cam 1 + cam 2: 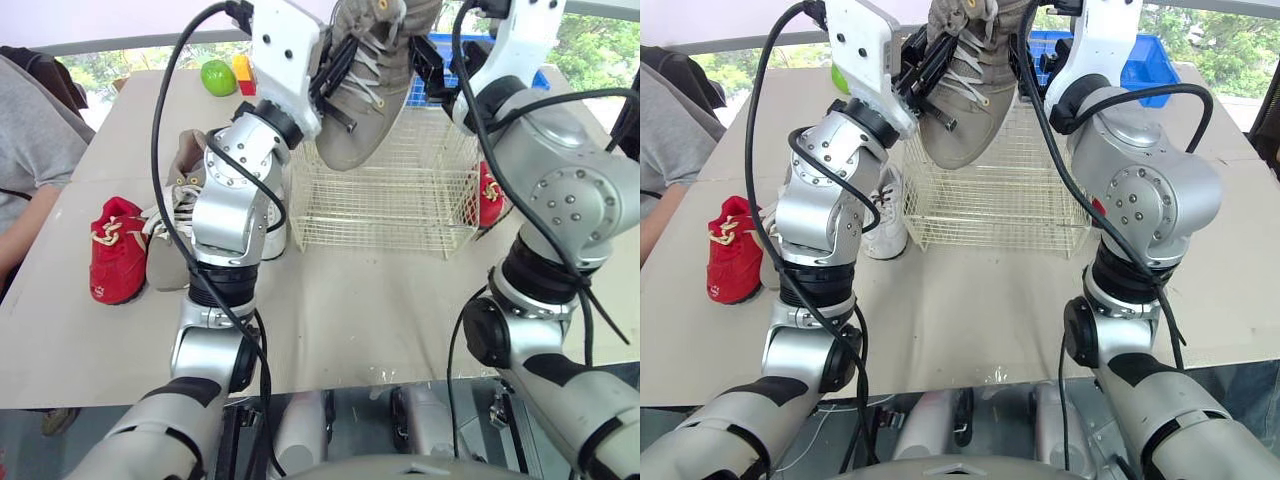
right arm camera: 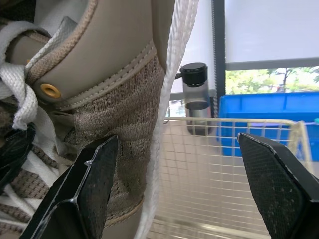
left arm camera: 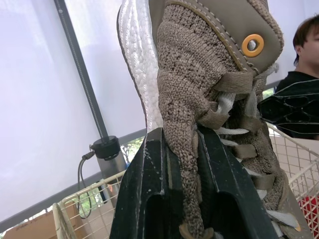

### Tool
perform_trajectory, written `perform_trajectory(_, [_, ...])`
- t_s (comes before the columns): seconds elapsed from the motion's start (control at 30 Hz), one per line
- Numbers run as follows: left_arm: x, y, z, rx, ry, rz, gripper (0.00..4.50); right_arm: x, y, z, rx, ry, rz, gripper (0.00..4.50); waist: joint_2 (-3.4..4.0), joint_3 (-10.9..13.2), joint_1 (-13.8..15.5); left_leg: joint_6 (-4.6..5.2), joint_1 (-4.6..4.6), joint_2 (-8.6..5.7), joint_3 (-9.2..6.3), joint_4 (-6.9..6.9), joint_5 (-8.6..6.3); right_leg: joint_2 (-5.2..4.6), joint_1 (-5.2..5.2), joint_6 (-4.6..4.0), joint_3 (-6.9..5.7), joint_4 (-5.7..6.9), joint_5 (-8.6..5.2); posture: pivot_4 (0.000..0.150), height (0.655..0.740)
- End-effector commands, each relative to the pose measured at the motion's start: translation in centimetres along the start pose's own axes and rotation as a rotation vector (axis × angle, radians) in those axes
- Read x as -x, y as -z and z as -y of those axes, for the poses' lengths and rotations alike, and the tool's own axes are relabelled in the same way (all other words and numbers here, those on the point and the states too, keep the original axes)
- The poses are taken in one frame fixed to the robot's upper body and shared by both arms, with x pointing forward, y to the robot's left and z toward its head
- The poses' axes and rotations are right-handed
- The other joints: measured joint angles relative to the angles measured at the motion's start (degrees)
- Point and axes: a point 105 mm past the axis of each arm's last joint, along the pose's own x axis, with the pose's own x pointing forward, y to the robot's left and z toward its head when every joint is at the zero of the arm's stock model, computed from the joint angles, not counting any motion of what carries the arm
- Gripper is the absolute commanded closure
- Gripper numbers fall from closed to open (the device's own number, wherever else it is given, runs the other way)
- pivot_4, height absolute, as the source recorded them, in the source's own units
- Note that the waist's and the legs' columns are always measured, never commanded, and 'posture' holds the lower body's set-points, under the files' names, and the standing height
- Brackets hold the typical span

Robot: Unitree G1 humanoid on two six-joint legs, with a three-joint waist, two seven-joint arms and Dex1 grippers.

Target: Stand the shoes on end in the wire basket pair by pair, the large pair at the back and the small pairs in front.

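Taupe shoe (image 1: 375, 110) toe-down, above white wire basket (image 1: 380, 210)

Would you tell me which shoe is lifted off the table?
The large grey-brown knit shoe, clamped in the left end effector over the white wire basket.

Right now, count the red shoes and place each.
2. One red lace-up shoe lies on the table's left side; the other sits just right of the white wire basket, partly hidden. Others may be hidden.
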Motion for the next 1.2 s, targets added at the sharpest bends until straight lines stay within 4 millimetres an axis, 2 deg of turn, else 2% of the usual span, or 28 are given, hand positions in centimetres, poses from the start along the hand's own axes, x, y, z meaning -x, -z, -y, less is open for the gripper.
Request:
perform_trajectory(0.03, [-0.4, -2.5, 1.6, 0.015, 0.056, 0.098, 4.38, 0.5, -1.8, -2.0, -0.052, -0.155, 0.084, 0.84, 0.0, 0.0, -0.04, 0.0, 0.0, 0.0, -0.01, 0.0, 0.0, 0.0, 0.01, 0.0, -0.01, -0.01, 0.0, 0.15, 0.74])
perform_trajectory(0.17, [-0.3, -2.3, 1.5, 0.022, 0.054, 0.089, 4.38, 0.5, -1.8, -1.5, -0.053, -0.165, 0.088, 0.84, 0.0, 0.0, -0.17, 0.01, 0.01, 0.01, -0.03, -0.03, 0.0, 0.01, 0.0, 0.0, -0.03, -0.01, 0.0, 0.15, 0.74])
perform_trajectory(0.27, [-0.3, -1.9, 1.5, 0.054, 0.045, 0.071, 4.38, 0.6, -1.8, -2.2, -0.072, -0.227, 0.09, 0.84, 0.0, 0.0, -0.19, 0.01, 0.01, 0.01, -0.03, -0.03, 0.0, 0.02, 0.0, 0.0, -0.02, -0.01, 0.0, 0.15, 0.74])
perform_trajectory(0.4, [-0.6, -0.8, 0.4, 0.08, -0.011, 0.006, 4.38, 1.1, -1.8, -2.4, -0.101, -0.271, 0.098, 0.84, 0.0, 0.0, -0.17, 0.01, 0.01, 0.01, -0.04, -0.04, 0.0, 0.02, 0.0, 0.0, -0.03, -0.01, 0.0, 0.15, 0.74])
perform_trajectory(0.53, [-0.8, -0.5, -0.3, 0.104, -0.047, -0.017, 4.38, 1.3, -1.8, -2.3, -0.059, -0.286, 0.102, 0.84, 0.0, 0.0, -0.06, 0.01, 0.01, 0.0, -0.06, -0.04, 0.0, 0.0, 0.04, 0.0, -0.07, -0.05, 0.0, 0.15, 0.74])
perform_trajectory(0.7, [-0.8, -1.3, 1.1, 0.095, 0.02, 0.036, 4.38, 1.0, -1.3, -1.0, -0.001, -0.202, 0.08, 0.84, 0.0, 0.0, -0.04, 0.01, 0.02, 0.0, -0.09, -0.05, -0.01, 0.01, 0.05, 0.0, -0.08, -0.06, 0.0, 0.15, 0.74])
perform_trajectory(0.83, [-0.6, -1.2, 2.5, 0.052, 0.078, 0.047, 4.38, -0.2, -1.5, -1.3, 0.002, -0.197, 0.071, 0.84, 0.0, 0.0, -0.04, 0.0, 0.01, 0.0, -0.05, -0.05, 0.0, 0.0, 0.05, 0.0, -0.06, -0.09, 0.0, 0.15, 0.74])
perform_trajectory(1.07, [-0.4, -1.8, 4.1, 0.013, 0.121, 0.103, 4.38, -1.6, -0.6, -0.3, 0.079, -0.049, 0.038, 0.84, 0.0, -0.01, -0.02, 0.01, 0.04, 0.0, -0.05, -0.07, 0.0, 0.01, 0.06, 0.0, -0.06, -0.09, 0.0, 0.15, 0.74])
perform_trajectory(1.13, [-0.3, -1.7, 4.1, 0.0, 0.118, 0.103, 4.38, -1.8, -0.6, 0.1, 0.152, -0.003, 0.046, 1.38, 0.0, -0.01, -0.01, 0.01, 0.04, 0.0, -0.06, -0.07, 0.0, 0.0, 0.07, 0.0, -0.07, -0.09, 0.0, 0.15, 0.74])
perform_trajectory(1.2, [-0.2, -1.5, 3.8, -0.015, 0.103, 0.095, 4.38, -1.7, -0.7, 0.1, 0.184, 0.004, 0.055, 2.1, 0.0, -0.01, 0.03, 0.01, 0.04, 0.0, -0.05, -0.06, -0.01, 0.0, 0.08, 0.0, -0.06, -0.11, 0.0, 0.15, 0.74])
